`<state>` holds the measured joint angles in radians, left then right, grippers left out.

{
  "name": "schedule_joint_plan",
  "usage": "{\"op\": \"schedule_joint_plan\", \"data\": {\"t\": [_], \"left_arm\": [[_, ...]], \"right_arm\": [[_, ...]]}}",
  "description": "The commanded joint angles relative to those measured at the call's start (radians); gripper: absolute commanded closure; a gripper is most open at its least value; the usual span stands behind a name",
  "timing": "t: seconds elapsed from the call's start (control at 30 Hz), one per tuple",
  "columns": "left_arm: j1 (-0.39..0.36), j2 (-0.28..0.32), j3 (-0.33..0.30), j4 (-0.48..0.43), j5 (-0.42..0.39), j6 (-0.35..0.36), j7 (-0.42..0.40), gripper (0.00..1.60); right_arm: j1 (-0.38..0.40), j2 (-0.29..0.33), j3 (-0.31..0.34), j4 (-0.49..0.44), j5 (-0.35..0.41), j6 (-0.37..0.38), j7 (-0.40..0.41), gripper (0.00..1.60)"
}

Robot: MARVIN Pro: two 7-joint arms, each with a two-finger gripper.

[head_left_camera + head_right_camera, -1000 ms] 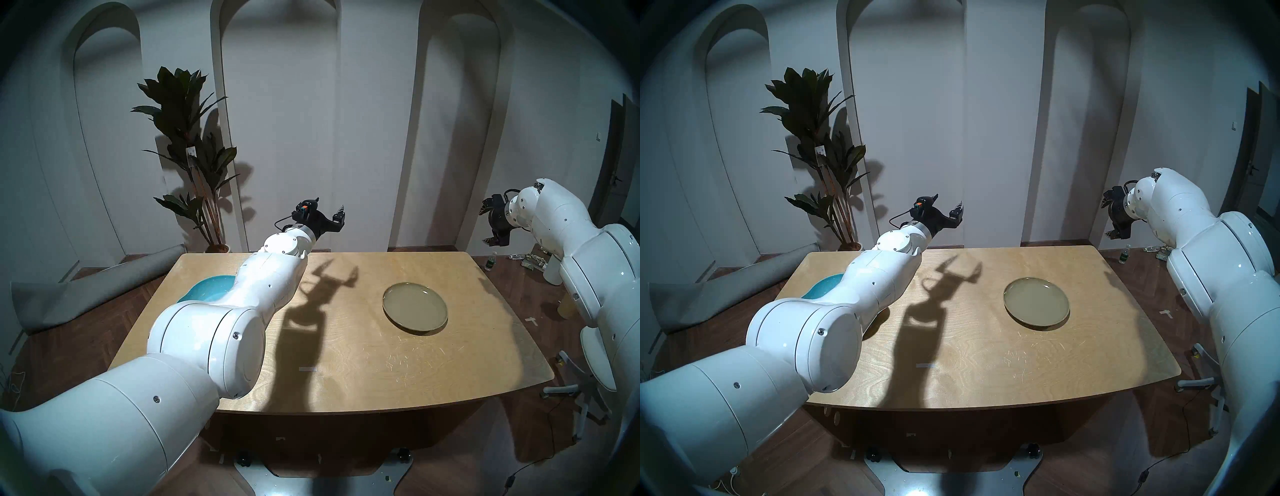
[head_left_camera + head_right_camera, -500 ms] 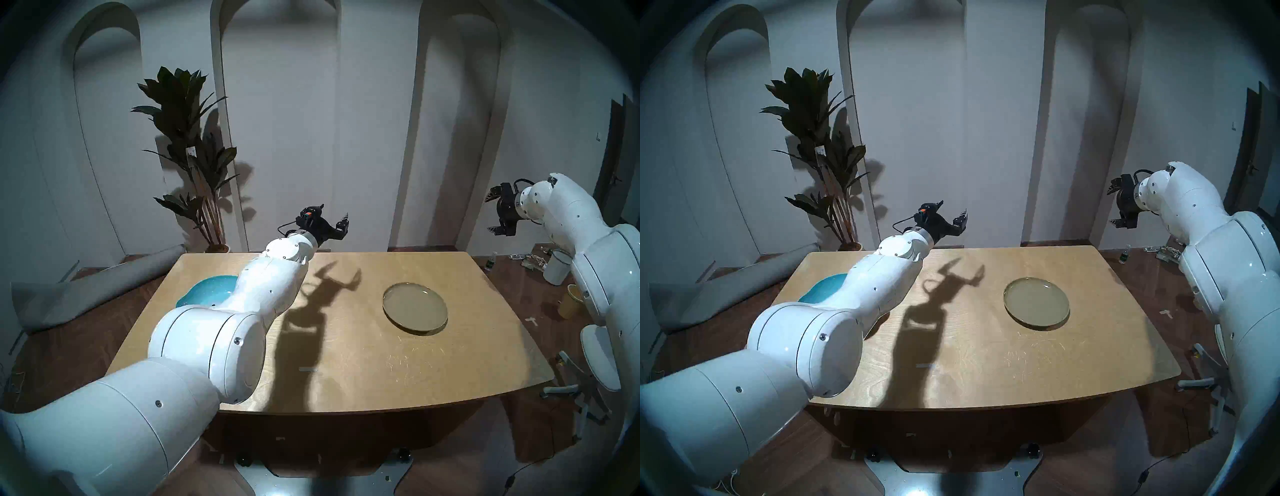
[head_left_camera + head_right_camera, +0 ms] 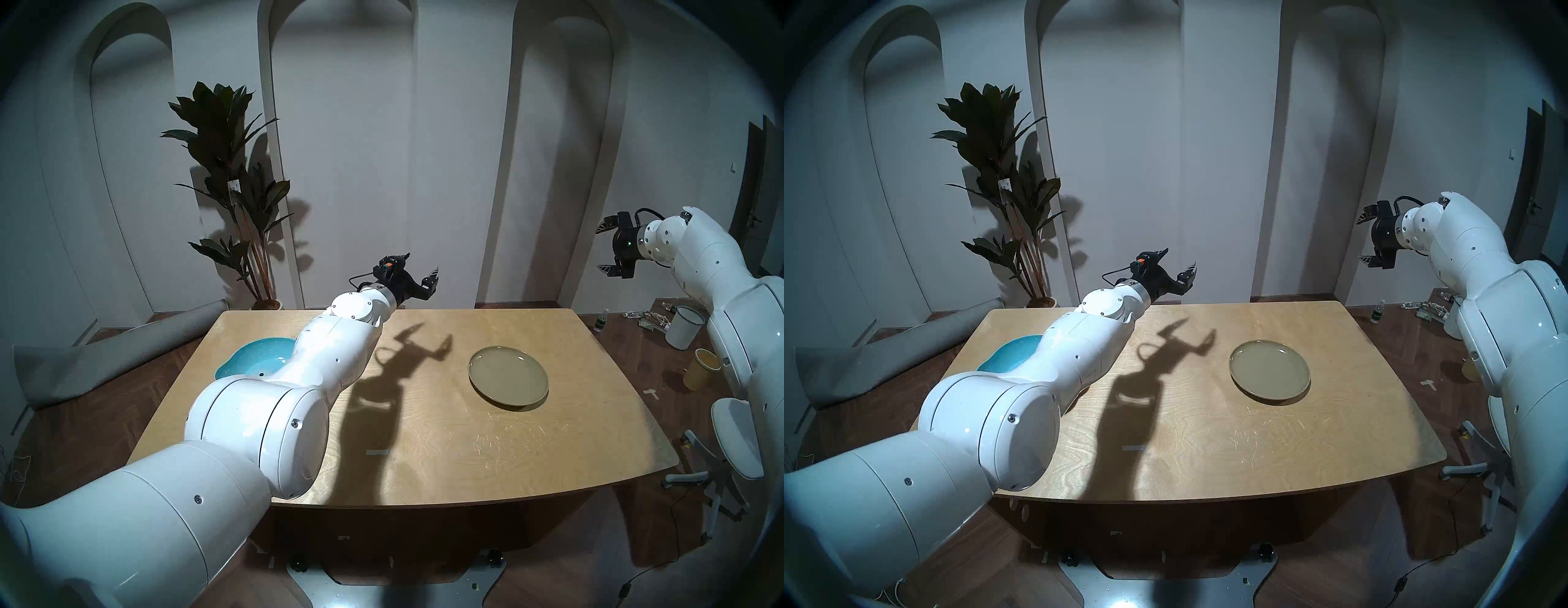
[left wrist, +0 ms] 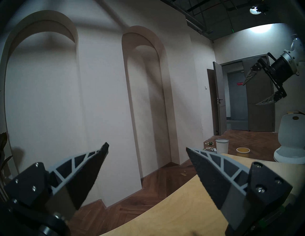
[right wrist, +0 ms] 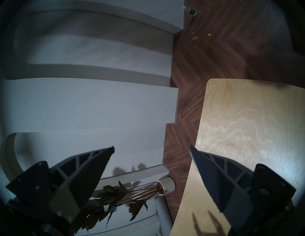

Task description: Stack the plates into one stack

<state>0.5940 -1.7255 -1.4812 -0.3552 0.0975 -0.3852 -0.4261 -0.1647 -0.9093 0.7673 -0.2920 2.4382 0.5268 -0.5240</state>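
Overhead, the left gripper hangs with its jaws spread wide and empty above the far edge of the table, pointing roughly level toward the back wall, while the right gripper is likewise wide and empty, raised off the table's right side and well clear of everything. Neither touches a plate. On the wood, the olive-beige plate lies flat and alone on the right half, and the blue plate sits near the far-left part of the table, mostly hidden under the left arm. No amber glass plate shows in any view, so whether it lies under the blue one behind the arm cannot be told. A potted plant stands against the far wall, and a white bucket rests on the floor to the right. Judged from this layout, two plates sit well apart and the stacking is unfinished. To do the coming pick well, a gripper would likely need to come down low at a plate's rim, tilt to slip one finger under the lip, close gently on the glazed edge, then carry the plate level and lower it centred on the other.
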Motion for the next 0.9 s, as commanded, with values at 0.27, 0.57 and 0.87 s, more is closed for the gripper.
{"op": "schedule_joint_plan", "data": {"t": [0.27,0.57,0.87], "left_arm": [[0.001,0.007,0.037,-0.033,0.035,-0.030,-0.053,0.00],[0.000,0.022,0.057,-0.052,0.059,-0.051,-0.079,0.00],[0.006,0.042,0.081,-0.074,0.086,-0.077,-0.111,0.00]], "right_arm": [[0.022,0.031,0.022,-0.068,0.011,0.071,0.064,0.00],[0.016,0.041,0.030,-0.096,0.015,0.105,0.087,0.00],[0.011,0.050,0.038,-0.131,0.018,0.143,0.113,0.00]]}}
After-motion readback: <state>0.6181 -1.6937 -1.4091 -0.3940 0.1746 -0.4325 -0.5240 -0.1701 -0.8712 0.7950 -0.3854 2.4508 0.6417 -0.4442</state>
